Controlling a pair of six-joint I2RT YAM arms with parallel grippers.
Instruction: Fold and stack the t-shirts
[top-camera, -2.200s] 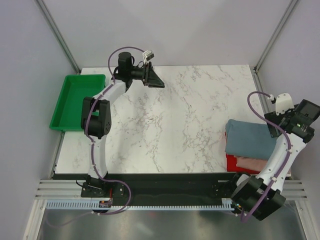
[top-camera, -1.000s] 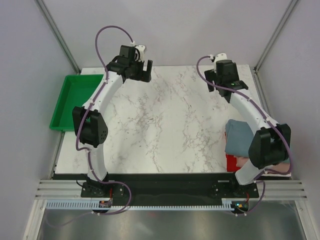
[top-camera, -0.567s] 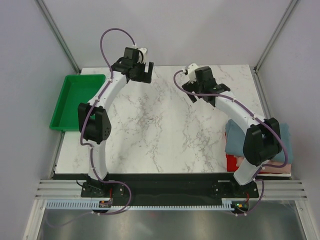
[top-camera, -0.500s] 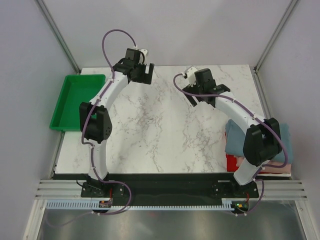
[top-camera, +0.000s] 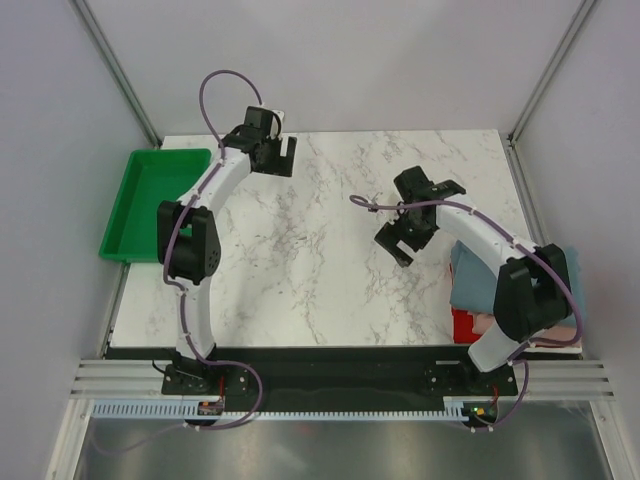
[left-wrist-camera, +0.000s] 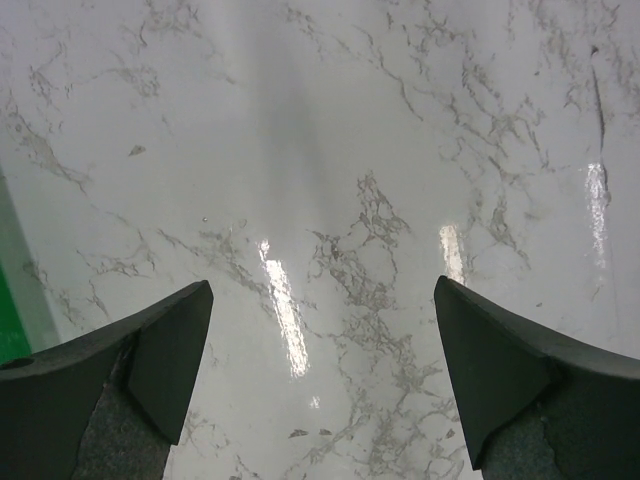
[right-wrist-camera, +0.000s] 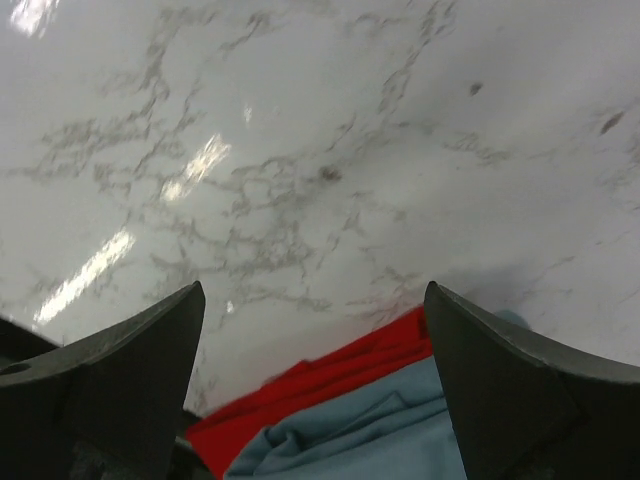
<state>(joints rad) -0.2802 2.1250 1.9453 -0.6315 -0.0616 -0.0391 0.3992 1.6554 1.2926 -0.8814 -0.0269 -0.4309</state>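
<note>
The t-shirts lie folded in one stack at the table's right edge. The slate blue-grey one (top-camera: 478, 283) is on top, with a strip of dusty pink (top-camera: 483, 321) and the bright red one (top-camera: 462, 327) showing beneath. In the right wrist view, the red shirt (right-wrist-camera: 320, 385) and the blue-grey shirt (right-wrist-camera: 385, 440) lie low between my fingers. My right gripper (top-camera: 397, 243) (right-wrist-camera: 312, 292) hangs open and empty over bare marble, just left of the stack. My left gripper (top-camera: 272, 157) (left-wrist-camera: 322, 284) is open and empty above the marble at the back left.
A green plastic tray (top-camera: 120, 215) sits on the table's left edge, and a sliver of it (left-wrist-camera: 10, 300) shows in the left wrist view. The right arm's forearm crosses over part of the stack. Grey walls and metal posts ring the table.
The right arm has swung from the right side of the table in toward the middle, its gripper now turned toward the stack. The left gripper has moved lower and turned. Both stay open.
</note>
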